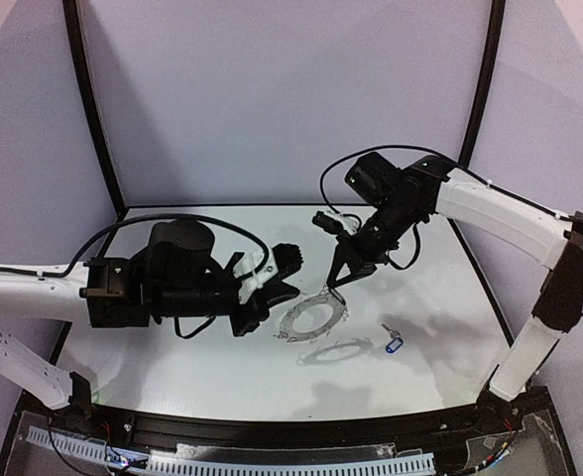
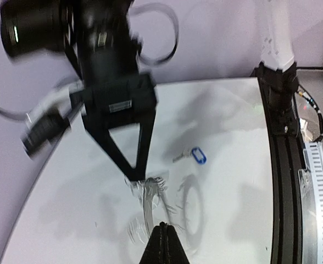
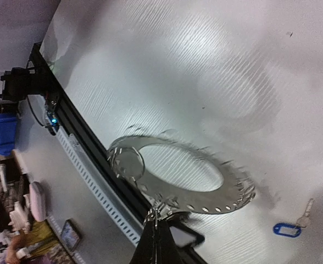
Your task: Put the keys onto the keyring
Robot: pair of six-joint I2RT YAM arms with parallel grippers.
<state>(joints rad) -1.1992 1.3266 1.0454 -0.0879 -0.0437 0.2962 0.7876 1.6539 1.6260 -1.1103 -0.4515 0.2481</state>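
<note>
On the left, the left tool [image 2: 162,230] had its fingers together, empty, just short of the keyring [image 1: 291,323]. The flat ring hung tilted above the worktop [image 1: 440,297] and cast its own shadow there, so it rested on nothing. At the ring's far-right rim sat the right tool [image 1: 336,285], fingers also together, its tips in among the small wire loops. The ring hung from its grip. Further right, the blue-tagged key [image 1: 392,343] lay flat on the worktop, well apart from the ring and from both tools. No second key could be made out in any view.

The likely trouble was the ring itself. It was held by one thin edge, so a push from the left tool could twist it in the right tool's grip or knock it free. The loops looked fine and springy; a closed tip could snag or bend one rather than open it. The small, flat key would probably be hard to pick up.
</note>
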